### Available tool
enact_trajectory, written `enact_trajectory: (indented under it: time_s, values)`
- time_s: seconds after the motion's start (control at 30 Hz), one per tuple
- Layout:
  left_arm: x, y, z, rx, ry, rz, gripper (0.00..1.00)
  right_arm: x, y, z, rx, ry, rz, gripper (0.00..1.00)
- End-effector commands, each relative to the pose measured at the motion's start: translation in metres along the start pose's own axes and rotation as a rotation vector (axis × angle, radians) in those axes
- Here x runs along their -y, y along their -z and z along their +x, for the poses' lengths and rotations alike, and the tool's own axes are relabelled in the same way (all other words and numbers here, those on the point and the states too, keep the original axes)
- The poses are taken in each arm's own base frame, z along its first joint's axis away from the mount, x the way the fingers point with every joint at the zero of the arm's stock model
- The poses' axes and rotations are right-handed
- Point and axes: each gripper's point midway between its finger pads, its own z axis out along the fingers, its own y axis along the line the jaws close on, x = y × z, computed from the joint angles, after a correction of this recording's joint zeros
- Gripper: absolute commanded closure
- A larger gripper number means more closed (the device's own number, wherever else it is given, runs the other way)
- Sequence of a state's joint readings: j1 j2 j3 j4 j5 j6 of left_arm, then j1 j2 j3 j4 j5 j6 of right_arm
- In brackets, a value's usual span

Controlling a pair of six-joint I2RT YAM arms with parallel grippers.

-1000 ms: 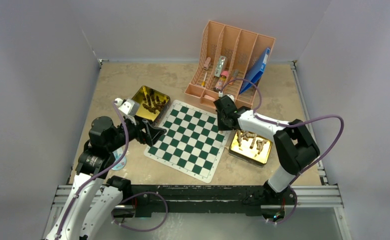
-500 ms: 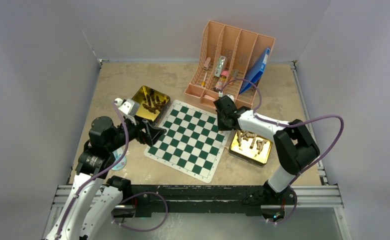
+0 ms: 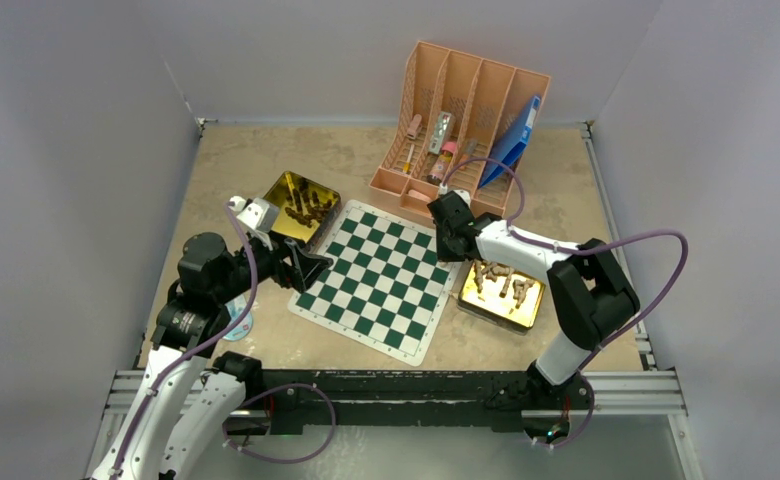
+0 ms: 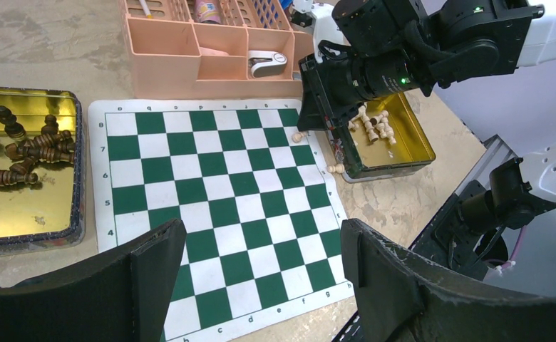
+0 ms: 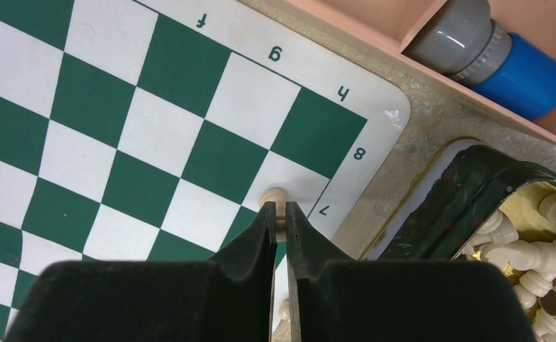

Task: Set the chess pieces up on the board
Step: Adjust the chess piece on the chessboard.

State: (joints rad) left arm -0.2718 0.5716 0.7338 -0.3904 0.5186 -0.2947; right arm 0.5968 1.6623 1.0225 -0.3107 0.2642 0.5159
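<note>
Gripping a pale pawn (image 5: 275, 194) in my right jaws at the board (image 5: 147, 128) corner, left jaws open, I judge setup barely begun; most pieces (image 4: 18, 153) fill the tins (image 4: 18, 210).

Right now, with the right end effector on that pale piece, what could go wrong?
The right end effector pinches the piece with only its very tips; it may slip or topple. A second piece sits at the edge of the board beside the tin; a sweep could knock it away.
</note>
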Motion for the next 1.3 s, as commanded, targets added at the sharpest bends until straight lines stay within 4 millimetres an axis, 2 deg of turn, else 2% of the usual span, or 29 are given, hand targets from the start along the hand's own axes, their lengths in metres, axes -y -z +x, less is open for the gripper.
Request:
enact_trajectory:
  time_s: [0.0, 0.07, 0.23, 0.37, 0.7, 0.83, 1.27]
  values:
    - [0.001, 0.000, -0.003, 0.015, -0.025, 0.004, 0.20, -0.001, 0.005, -0.008, 0.025, -0.007, 0.011, 0.89]
    - [0.001, 0.000, -0.003, 0.015, -0.025, 0.005, 0.20, -0.003, 0.006, -0.010, 0.027, -0.004, -0.004, 0.88]
    - [0.001, 0.000, -0.003, 0.014, -0.025, 0.006, 0.20, -0.008, 0.006, -0.011, 0.031, -0.007, -0.025, 0.76]
    - [0.001, 0.000, -0.004, 0.016, -0.026, 0.005, 0.20, -0.009, 0.003, -0.007, 0.023, -0.006, -0.036, 0.73]
    - [0.001, 0.000, -0.004, 0.016, -0.027, 0.007, 0.20, -0.008, -0.003, 0.000, 0.004, -0.001, -0.033, 0.72]
    - [0.001, 0.000, -0.003, 0.014, -0.025, 0.005, 0.20, -0.006, -0.005, 0.002, -0.002, 0.001, -0.024, 0.75]
    - [0.001, 0.000, -0.003, 0.015, -0.027, 0.006, 0.20, -0.004, -0.002, 0.001, 0.003, -0.001, -0.017, 0.78]
